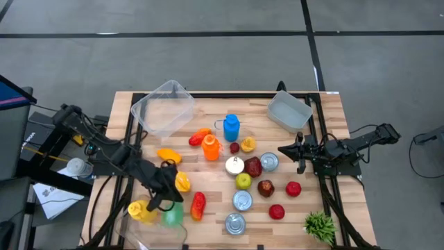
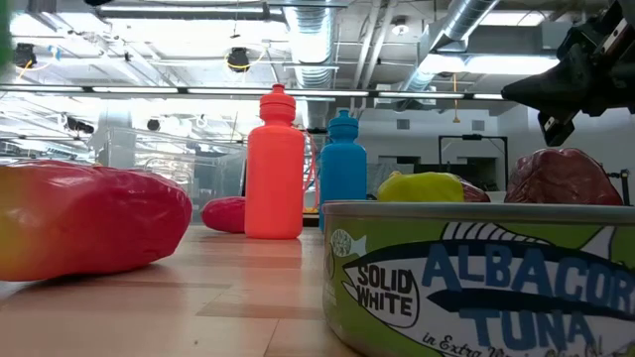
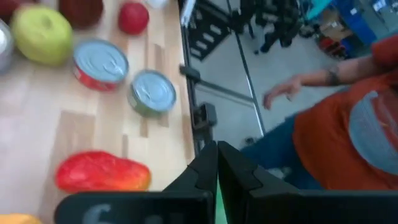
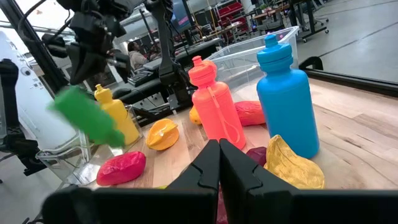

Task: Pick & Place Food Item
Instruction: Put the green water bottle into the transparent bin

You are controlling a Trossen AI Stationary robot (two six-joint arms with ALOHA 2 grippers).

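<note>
Wooden table [image 1: 326, 201], seen from above.

- Two clear bins: one [image 1: 163, 104] beyond my left gripper [image 1: 165, 199], the other [image 1: 289, 111] beyond my right gripper [image 1: 300, 156].
- Four bottles: orange [image 1: 211, 147], blue [image 1: 231, 127], yellow [image 1: 142, 210] and green.
- The green bottle [image 4: 87, 115] is plain and tilted, clamped in my left gripper just beside the yellow one.
- Three silver-topped tins [image 1: 242, 201] lie toward my right gripper, which is closed and empty.

Orange bottle [image 1: 211, 147], blue bottle [image 1: 231, 127], green bottle [image 4: 87, 116], yellow bottle [image 4: 117, 116]; lime-green tuna can [image 2: 476, 278], blue lettering; pale wood tabletop [image 1: 208, 104].
</note>
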